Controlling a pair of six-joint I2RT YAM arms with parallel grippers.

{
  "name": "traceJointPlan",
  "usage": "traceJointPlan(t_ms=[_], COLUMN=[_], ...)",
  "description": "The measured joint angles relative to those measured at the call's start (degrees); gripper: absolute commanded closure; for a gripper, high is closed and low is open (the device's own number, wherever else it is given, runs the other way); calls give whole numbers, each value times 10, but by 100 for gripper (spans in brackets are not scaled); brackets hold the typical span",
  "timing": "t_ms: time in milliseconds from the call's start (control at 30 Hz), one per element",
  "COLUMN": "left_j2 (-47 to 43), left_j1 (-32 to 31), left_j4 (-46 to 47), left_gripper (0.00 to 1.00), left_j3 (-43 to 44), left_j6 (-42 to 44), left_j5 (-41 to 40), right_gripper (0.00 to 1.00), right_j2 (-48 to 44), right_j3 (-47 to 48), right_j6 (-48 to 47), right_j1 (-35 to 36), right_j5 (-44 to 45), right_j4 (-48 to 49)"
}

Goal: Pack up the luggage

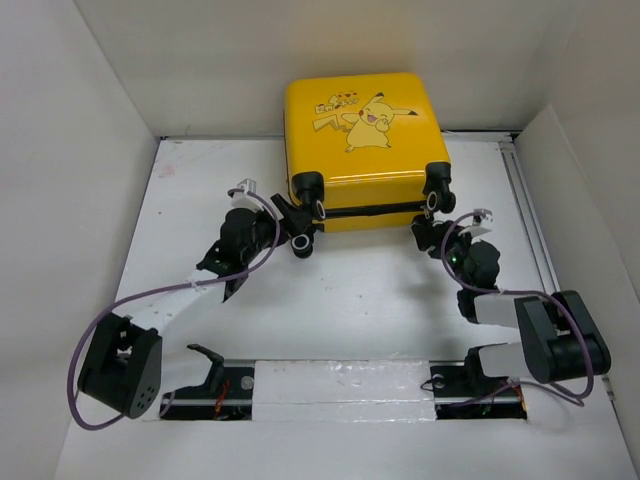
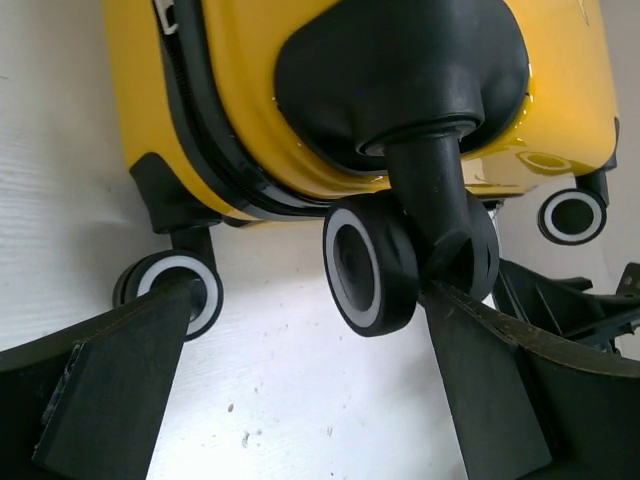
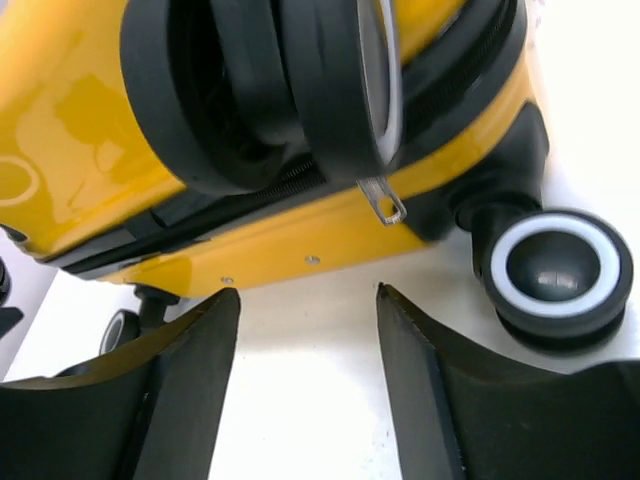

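Yellow luggage [image 1: 365,150] on white table [image 1: 370,300]

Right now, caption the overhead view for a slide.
Closed yellow suitcase lying flat, left gripper and right gripper open at its wheels.

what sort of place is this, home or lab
Most likely a robot lab test cell: a white table boxed in by plain white panels, a left arm and right arm bolted to it, and one Pikachu suitcase.

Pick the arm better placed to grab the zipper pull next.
Right, probably. The right gripper is open facing the luggage seam, zipper pull just ahead of it; the left gripper is open at a wheel instead.
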Motion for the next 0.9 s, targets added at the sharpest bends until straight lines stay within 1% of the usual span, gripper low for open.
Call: traceJointPlan(t_ms=[67,167,367,433,500,533,633,667,767,833,900], left_j2=[12,24,49,50,52,53,57,58,61,63,63], left_j1=[0,1,2,2,2,2,2,2,2,2,2], left_j4=[14,36,67,70,76,78,89,91,97,100,102], left_gripper=[1,2,6,12,17,21,21,22,24,27,27], left_j3=[2,5,5,5,5,5,5,5,5,5,5], left_j6=[0,0,-2,-2,-2,-3,-4,-4,-5,-5,-5], left_j5=[15,37,61,63,66,68,74,75,80,83,85], right_gripper=[34,33,33,33,35,38,38,38,45,49,51], right_j2=[8,31,102,111,114,116,143,155,194,219,240], right_j3=[0,3,14,14,17,20,39,45,58,67,73], right_j6=[-1,-10,-17,-17,-17,-17,-16,-16,-12,-7,-1], right_j1=[-4,-12,-27,-31,-31,-31,-33,-34,-37,-40,-46], right_j5=[-3,-5,-11,-11,-10,-10,-14,-21,-36,-48,-59], right_j4=[24,58,107,107,108,109,121,123,128,130,130])
